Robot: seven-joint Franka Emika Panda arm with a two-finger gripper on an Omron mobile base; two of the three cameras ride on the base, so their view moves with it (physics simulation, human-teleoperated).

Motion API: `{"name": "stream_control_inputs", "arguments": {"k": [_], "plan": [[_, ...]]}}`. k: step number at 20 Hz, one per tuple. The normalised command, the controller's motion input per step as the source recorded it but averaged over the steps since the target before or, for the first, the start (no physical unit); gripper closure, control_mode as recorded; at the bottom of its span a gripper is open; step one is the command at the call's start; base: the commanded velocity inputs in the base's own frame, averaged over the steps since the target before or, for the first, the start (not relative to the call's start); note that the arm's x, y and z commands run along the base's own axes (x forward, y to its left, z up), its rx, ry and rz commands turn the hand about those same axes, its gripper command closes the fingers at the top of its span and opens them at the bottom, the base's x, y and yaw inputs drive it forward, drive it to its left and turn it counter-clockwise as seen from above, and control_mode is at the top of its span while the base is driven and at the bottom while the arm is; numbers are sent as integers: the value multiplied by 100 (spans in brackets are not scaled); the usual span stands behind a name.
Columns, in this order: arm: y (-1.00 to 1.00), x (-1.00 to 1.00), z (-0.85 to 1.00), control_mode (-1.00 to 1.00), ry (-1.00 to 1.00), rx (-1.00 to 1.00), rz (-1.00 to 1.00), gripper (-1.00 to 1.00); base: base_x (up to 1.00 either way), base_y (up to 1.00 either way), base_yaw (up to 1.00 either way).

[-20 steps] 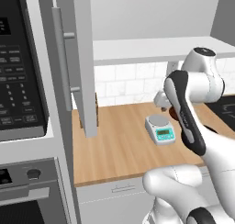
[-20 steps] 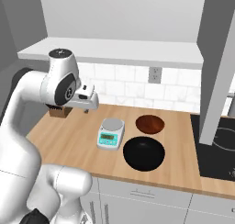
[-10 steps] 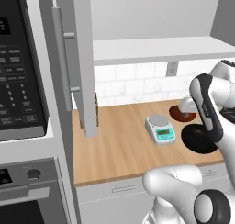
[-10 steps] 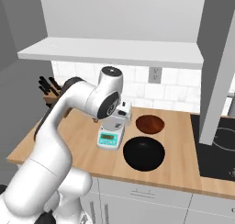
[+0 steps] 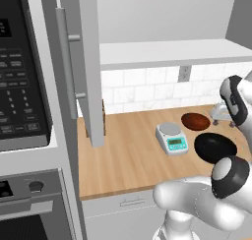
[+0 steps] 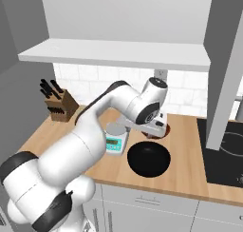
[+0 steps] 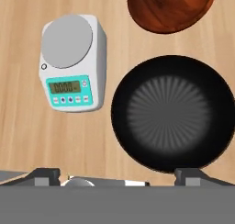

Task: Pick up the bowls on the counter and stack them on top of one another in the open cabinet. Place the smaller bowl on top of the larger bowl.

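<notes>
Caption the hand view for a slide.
Looking down on the wooden counter: a black bowl, a reddish-brown bowl, and a kitchen scale.

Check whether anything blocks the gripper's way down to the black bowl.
Nothing visible does. In the hand view the black bowl lies open just ahead of the gripper; the kitchen scale and the reddish-brown bowl sit beside it, apart.
</notes>
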Motion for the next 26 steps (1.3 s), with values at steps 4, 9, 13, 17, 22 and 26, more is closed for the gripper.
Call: {"name": "stream_control_inputs", "arguments": {"k": [4,9,13,17,22,26], "plan": [[-61,62,-18,-100,8,8,0,-100,0,0,0],[-28,72,-30,-100,0,2,0,-100,0,0,0],[-12,72,-49,-100,0,0,0,-100,0,0,0],[-36,70,-39,-100,0,0,0,-100,0,0,0],[-57,47,-18,-100,1,7,0,-100,0,0,0],[-33,49,-11,-100,3,3,0,-100,0,0,0]]}}
